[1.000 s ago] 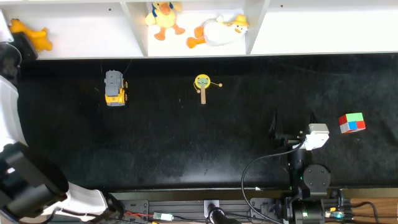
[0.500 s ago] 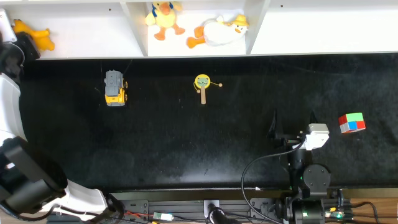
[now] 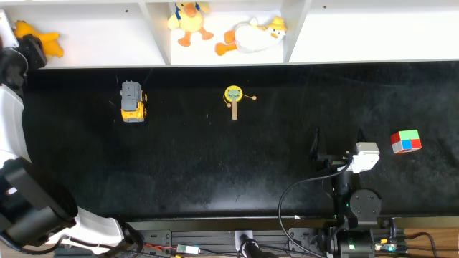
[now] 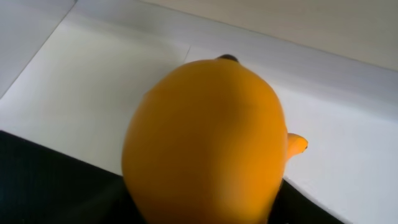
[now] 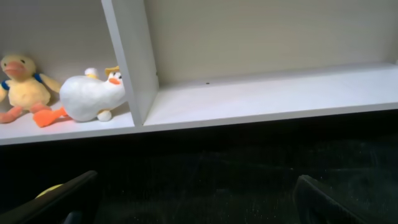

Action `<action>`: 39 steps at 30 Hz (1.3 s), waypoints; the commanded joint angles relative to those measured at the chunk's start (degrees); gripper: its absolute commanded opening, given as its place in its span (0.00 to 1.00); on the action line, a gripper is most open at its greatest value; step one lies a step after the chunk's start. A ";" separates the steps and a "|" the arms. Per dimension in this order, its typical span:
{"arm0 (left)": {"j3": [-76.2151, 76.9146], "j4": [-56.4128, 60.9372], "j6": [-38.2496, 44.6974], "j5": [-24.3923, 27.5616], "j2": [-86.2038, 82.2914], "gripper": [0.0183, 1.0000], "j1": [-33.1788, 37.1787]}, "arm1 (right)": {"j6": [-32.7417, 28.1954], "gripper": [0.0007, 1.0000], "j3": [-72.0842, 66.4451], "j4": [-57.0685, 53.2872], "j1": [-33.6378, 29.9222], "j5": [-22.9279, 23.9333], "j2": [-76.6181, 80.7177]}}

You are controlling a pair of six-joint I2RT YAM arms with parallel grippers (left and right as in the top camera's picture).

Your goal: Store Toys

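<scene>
step: setting orange toy [image 4: 205, 137] in shelf [image 3: 93, 43] left compartment, at its front edge | left gripper [image 3: 30, 49] at the toy, grip cannot be told | right gripper [image 5: 196, 198] spread wide, empty | next: likely let go, back out, fetch truck [image 3: 132, 101]

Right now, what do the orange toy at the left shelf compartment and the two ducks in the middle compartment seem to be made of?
Orange toy: probably smooth rubber or plastic, with a soft sheen and no fibres visible. Yellow duck and white duck: probably plush fabric, matte and stuffed, with rounded, soft outlines. Sight alone cannot confirm either.
</scene>
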 commanded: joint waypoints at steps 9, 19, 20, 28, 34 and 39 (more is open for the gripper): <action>1.73 0.31 0.13 -0.44 0.96 1.00 -1.25 | 0.24 1.00 -0.76 0.26 -0.07 -0.15 -0.48; 1.73 -3.82 0.39 -2.03 0.37 1.00 -1.64 | 0.24 1.00 -0.76 0.26 -0.07 -0.15 -0.48; 1.70 -4.52 0.39 -2.56 0.22 1.00 -1.64 | 0.24 1.00 -0.76 0.26 -0.07 -0.15 -0.48; 1.29 -8.37 4.15 -2.73 -2.73 1.00 -1.68 | 0.24 1.00 -0.76 0.26 -0.07 -0.15 -0.48; -4.39 -8.96 5.11 -2.71 -7.54 1.00 -1.66 | 0.24 1.00 -0.76 0.26 -0.07 -0.15 -0.48; -12.61 -8.94 5.09 -2.47 -14.51 1.00 -1.70 | 0.24 1.00 -0.76 0.26 -0.07 -0.15 -0.48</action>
